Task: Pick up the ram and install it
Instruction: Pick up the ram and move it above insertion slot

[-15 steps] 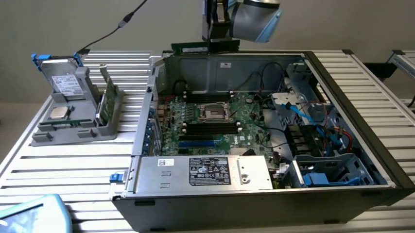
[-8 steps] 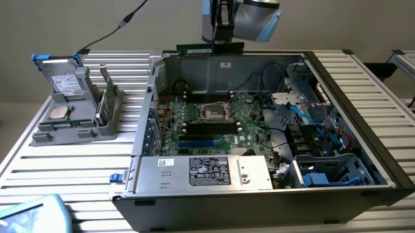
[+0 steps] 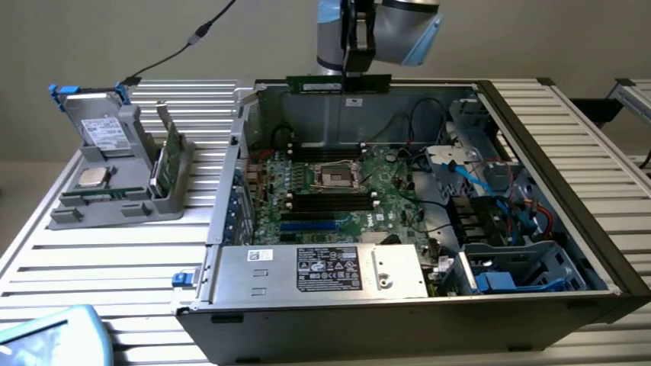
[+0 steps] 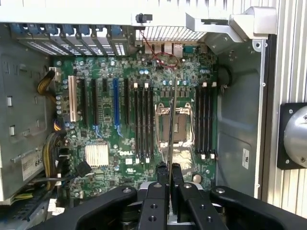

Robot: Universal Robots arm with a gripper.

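Exterior view: my jaws were clamped almost shut on the ram [image 3: 339,84], gripping its top edge, stick level, up above the open case [image 3: 407,328]. Wrist view had it edge-on over the motherboard [image 4: 110,143], across the CPU socket [image 4: 183,129], not seated in the black slots [image 4: 144,124].

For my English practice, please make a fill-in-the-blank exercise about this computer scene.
1. The pincer is shut on the ____.
2. The ram is held ____ the open computer case, not yet in a slot.
3. The gray holder stands to the exterior view's ____ of the case.
Missing words: ram; above; left.
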